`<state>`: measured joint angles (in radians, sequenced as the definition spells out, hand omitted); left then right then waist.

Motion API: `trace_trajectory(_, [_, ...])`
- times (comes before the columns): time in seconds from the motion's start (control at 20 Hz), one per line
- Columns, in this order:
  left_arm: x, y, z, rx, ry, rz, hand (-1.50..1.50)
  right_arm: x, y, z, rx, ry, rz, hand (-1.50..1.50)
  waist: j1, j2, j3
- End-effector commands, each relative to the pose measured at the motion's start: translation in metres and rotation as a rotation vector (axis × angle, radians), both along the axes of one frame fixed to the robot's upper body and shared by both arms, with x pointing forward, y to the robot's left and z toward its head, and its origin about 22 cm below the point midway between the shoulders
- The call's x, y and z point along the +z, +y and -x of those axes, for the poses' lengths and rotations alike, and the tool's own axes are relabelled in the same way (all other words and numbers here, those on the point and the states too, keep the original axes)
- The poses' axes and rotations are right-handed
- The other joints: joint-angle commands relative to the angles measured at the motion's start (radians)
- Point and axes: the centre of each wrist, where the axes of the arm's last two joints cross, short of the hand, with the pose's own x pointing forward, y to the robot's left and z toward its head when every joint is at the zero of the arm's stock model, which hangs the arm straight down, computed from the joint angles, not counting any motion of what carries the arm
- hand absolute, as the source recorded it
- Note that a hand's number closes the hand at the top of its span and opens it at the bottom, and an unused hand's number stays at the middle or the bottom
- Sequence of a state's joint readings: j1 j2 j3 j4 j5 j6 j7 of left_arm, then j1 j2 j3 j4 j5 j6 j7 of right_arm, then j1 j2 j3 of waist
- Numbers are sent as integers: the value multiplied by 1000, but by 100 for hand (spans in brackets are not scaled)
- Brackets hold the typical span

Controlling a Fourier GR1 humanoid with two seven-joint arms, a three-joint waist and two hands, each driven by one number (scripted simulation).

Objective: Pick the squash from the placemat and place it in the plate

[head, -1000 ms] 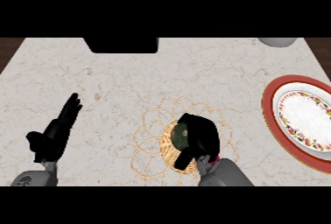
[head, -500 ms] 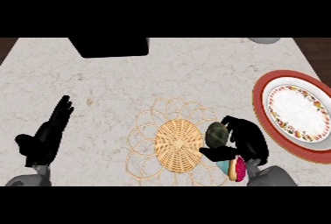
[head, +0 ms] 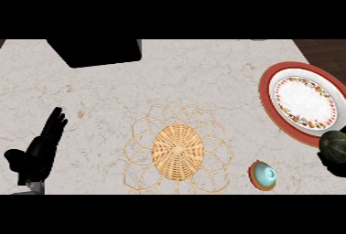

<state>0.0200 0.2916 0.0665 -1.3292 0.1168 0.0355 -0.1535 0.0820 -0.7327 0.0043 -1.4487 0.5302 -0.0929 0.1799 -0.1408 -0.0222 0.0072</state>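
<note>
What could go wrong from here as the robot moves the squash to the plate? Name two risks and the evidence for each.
1. The squash sits at the view's right edge by the plate's lower rim, not over its middle; released here, it might land on the rim and roll off.
2. The right hand is mostly out of view, so its hold cannot be checked.

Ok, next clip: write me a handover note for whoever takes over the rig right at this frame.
Left hand: open, fingers up, resting at the view's left edge, holding nothing.
Right hand: mostly out of view at the right edge, curled under the dark green squash.
The squash is off the round woven wicker placemat and sits just below the red-rimmed white plate, not yet in it.
Done: pick. Left: move over the plate, set the squash down, release.
A small cupcake in a light blue cup lies tipped over right of the placemat.
</note>
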Motion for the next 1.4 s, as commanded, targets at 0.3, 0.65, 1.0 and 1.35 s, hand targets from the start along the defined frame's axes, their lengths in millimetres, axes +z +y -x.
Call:
trace_trajectory(0.3, [0, -12, 3, -40, -5, 2, 0, 82, -156, 94, 68, -276, 17, 150, 49, 8, -3])
trace_trajectory(0.65, [15, -25, -15, -98, -30, 1, 0, 115, -200, 146, 62, -530, -1, 150, 115, 18, -7])
trace_trajectory(1.0, [23, -50, -15, -130, -48, 4, 0, 141, -186, 122, 116, -491, -92, 150, 137, 20, -8])
trace_trajectory(1.35, [12, -27, -30, -151, -46, 4, 0, 135, -144, 53, 175, -444, -114, 150, 152, 25, -8])
